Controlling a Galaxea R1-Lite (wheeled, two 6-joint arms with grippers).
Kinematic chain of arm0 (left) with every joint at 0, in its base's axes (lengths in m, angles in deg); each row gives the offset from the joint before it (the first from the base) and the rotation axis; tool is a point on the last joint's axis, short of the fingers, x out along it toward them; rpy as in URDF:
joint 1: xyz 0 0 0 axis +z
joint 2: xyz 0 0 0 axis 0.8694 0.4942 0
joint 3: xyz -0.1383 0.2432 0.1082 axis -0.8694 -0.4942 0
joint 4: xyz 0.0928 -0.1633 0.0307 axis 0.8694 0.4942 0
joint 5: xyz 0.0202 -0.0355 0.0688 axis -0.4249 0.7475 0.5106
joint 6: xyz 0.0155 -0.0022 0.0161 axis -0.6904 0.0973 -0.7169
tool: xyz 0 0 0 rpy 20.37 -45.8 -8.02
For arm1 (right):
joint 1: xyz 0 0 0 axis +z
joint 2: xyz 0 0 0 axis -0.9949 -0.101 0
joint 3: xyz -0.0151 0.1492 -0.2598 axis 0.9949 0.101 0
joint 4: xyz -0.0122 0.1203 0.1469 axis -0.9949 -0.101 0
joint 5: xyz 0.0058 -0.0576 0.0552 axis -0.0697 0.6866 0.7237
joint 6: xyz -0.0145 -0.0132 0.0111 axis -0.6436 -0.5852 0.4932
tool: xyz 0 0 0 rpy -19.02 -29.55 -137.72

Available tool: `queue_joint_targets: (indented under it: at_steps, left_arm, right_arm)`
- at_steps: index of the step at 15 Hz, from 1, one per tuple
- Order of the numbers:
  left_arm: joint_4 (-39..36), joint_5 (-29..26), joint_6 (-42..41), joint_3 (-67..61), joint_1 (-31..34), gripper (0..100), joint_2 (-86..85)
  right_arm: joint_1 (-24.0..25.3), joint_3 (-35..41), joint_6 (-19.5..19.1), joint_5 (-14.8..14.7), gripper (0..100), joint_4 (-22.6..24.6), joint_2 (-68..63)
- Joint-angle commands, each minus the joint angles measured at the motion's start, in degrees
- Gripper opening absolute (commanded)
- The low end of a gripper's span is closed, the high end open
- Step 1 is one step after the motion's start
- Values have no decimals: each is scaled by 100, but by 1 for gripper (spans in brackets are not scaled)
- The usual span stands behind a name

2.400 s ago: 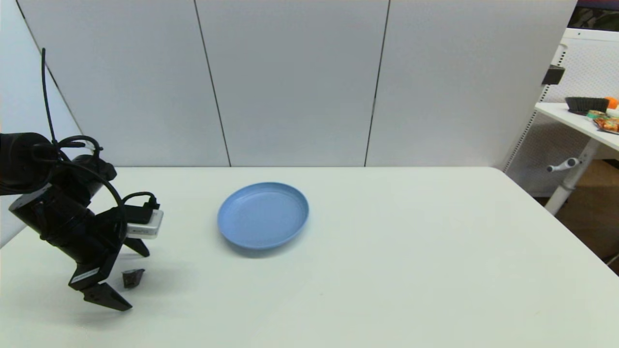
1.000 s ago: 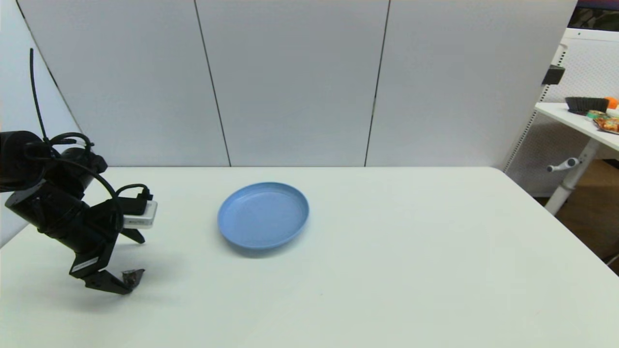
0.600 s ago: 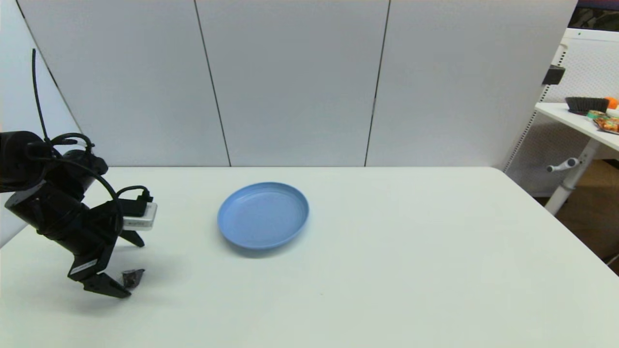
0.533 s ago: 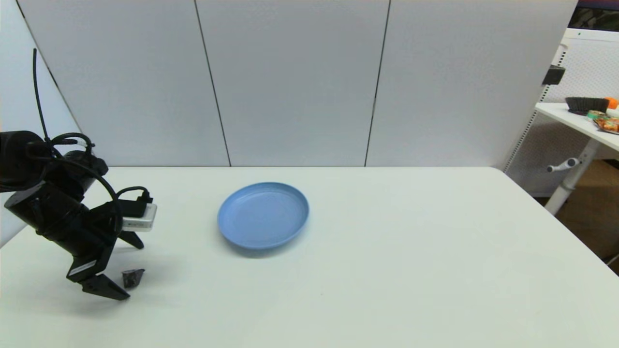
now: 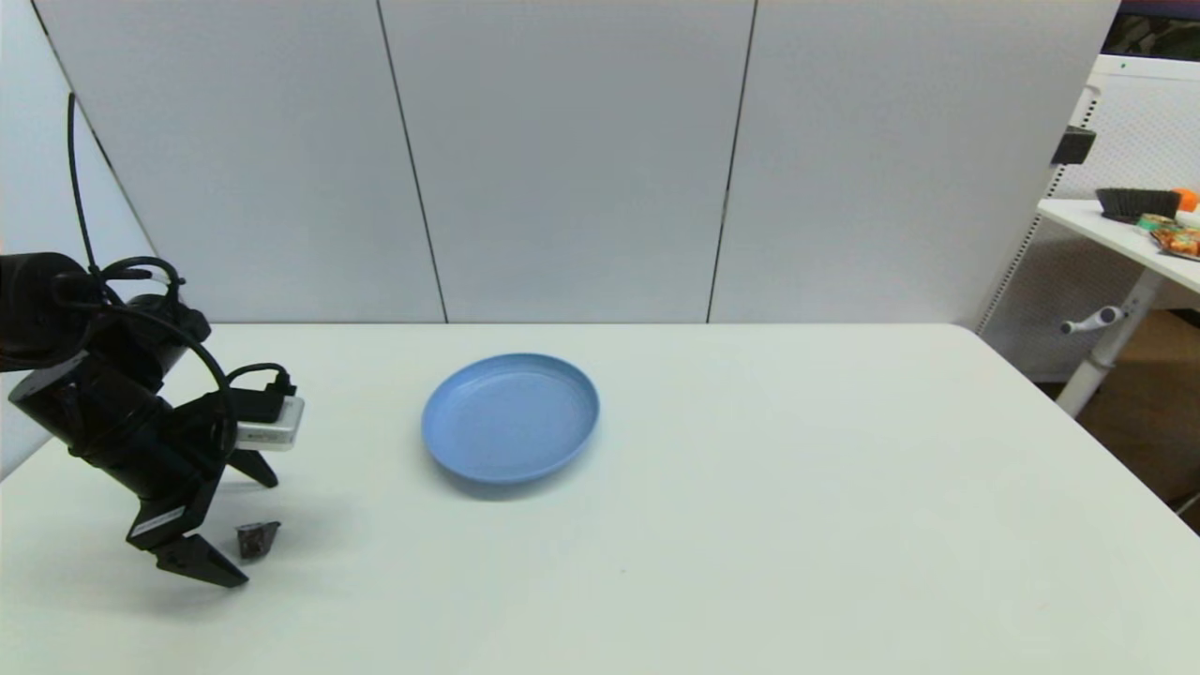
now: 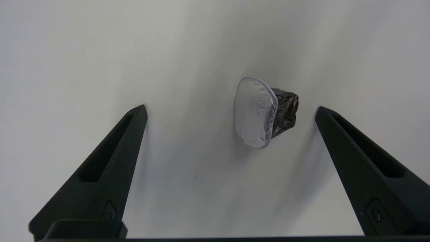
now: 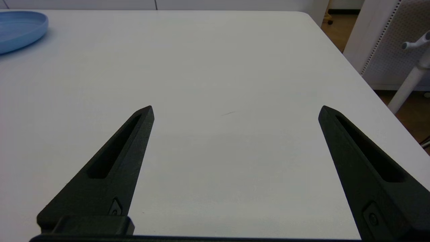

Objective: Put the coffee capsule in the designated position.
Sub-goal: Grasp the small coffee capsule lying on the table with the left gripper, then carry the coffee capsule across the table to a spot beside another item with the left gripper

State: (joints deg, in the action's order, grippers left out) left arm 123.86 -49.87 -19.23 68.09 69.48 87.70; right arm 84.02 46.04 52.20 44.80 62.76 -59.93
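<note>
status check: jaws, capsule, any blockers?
Left gripper open, low over the table, straddling the coffee capsule. Capsule on its side, not gripped. Right gripper open, idle. Blue plate empty, path unobstructed.

Blue plate (image 7: 18, 28) cut off at the right wrist picture's edge (only part of its rim shows).

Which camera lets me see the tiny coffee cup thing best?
The left wrist view. There the coffee capsule lies on its side, pale rim and crumpled dark body plain, between the open left gripper. In the head view it is only a small dark speck on the table. The right wrist view does not show it.
</note>
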Motion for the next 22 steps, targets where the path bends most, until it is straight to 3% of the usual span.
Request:
queue_joint_targets:
  at_steps: [1, 10, 11, 22]
  left_arm:
    - [13, -8, -36, 7, -13, 100, 22]
    - [22, -43, -27, 24, -39, 100, 31]
    - [22, -43, -27, 24, -39, 0, 22]
    - [31, -52, -10, 16, -66, 0, -4]
  right_arm:
    - [1, -4, 0, 2, 100, 5, -7]
    - [1, -4, -9, 2, 100, 5, -7]
    - [1, -4, -9, 2, 100, 5, -7]
    - [1, 5, 0, 2, 100, 5, -7]
